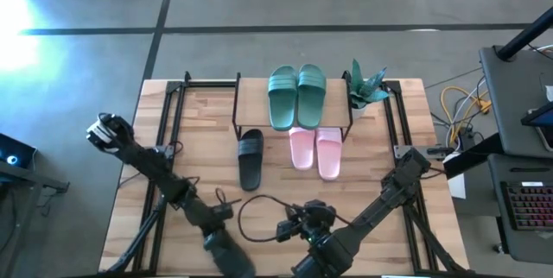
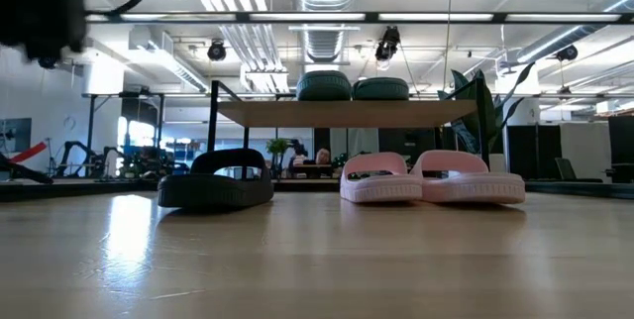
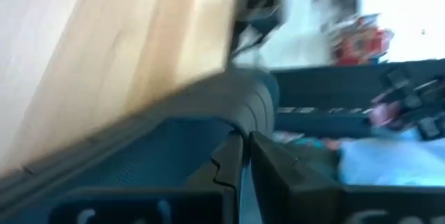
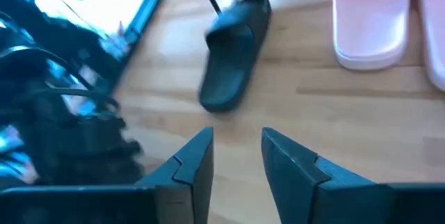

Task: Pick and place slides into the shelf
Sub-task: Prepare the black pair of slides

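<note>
The table (image 1: 199,140) carries the shelf (image 1: 251,84) at its far edge, and the two teal-green slides (image 1: 296,95) already sit side by side on the board. In front of the shelf the pale pink pair (image 1: 315,151) lies on the tabletop, heels toward the near edge, and just to its left a single black slide (image 1: 251,157) lies alone, its long axis running near-to-far and close to parallel with the pink ones.

The right gripper (image 4: 236,156) hangs over the near middle of the table, its fingers parted by a narrow gap and holding nothing. The black slide lies ahead of it and a little to its left, well apart, so reaching it probably means travelling forward and turning the jaws across the slide's width. The left gripper (image 3: 245,160) is closed on the other black slide at the near edge; its blurred wrist view suggests it points off the table, so the right arm looks nearer the work
</note>
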You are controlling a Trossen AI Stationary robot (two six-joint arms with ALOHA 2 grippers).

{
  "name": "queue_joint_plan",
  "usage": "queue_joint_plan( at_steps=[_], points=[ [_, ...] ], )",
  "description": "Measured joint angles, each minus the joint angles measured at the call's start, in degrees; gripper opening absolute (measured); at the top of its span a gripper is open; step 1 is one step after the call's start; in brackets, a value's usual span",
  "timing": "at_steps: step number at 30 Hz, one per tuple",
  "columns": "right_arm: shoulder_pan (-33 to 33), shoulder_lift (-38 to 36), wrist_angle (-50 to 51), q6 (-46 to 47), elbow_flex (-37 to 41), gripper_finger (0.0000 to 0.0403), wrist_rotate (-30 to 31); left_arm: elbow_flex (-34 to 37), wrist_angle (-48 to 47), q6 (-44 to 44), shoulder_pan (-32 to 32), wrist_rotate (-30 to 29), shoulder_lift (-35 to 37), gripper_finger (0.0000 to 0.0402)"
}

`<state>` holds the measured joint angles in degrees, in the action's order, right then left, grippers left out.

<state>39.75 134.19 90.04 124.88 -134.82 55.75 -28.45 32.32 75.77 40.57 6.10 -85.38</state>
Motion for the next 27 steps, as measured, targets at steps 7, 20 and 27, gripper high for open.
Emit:
queue_joint_plan(
  at_steps=[7,20,27],
  points=[
    [0.6,-0.8,-0.2,1.8,-0.1,0.0096,8.5,0.0,11.9,-3.9,-7.9,0.8,0.0,0.0001],
    [0.5,-4.3,0.0,1.6,-0.2,0.0081,4.5,-0.2,13.8,9.6,-18.1,-9.7,-3.6,0.0],
    [0.3,-4.0,0.0,1.1,0.2,0.0082,0.8,-2.5,14.7,12.4,-18.6,-13.1,-10.5,0.0031]
  ],
)
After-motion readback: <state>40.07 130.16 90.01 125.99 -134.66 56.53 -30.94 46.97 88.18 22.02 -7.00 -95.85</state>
